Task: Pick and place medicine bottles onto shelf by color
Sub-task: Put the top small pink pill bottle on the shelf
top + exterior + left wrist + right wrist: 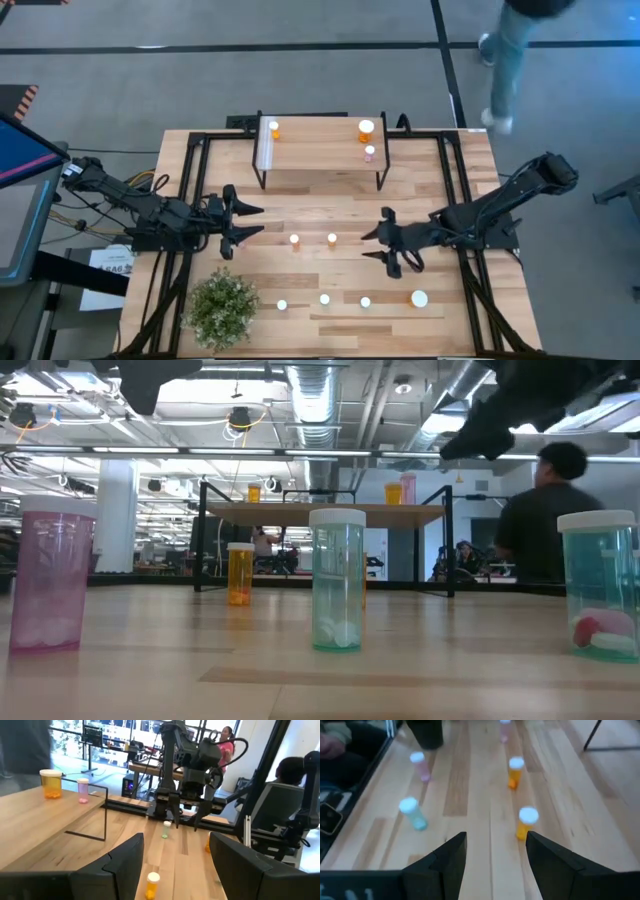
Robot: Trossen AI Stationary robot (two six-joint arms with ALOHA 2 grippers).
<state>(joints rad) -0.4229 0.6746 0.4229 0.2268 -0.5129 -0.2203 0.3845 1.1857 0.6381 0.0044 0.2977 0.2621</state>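
The light-wood shelf (pixel 320 150) stands on black legs at the table's far middle. On it stand a small orange bottle (pixel 274 129), a larger orange bottle (pixel 366 130) and a pink bottle (pixel 369 153). Two small orange bottles (pixel 294 240) (pixel 332 239) stand upright mid-table between my grippers. Several more bottles stand in a row near the front edge, among them a pink one (pixel 48 582) and a pale green one (pixel 337 580). My left gripper (pixel 262 221) is open and empty, left of the orange pair. My right gripper (pixel 366 246) is open and empty, right of them.
A green bushy plant (pixel 222 308) stands at the near left corner. A larger white-capped bottle (pixel 419 298) ends the near row on the right. Black frame rails (pixel 440 140) run around the shelf. A person (pixel 505 60) walks beyond the far right corner.
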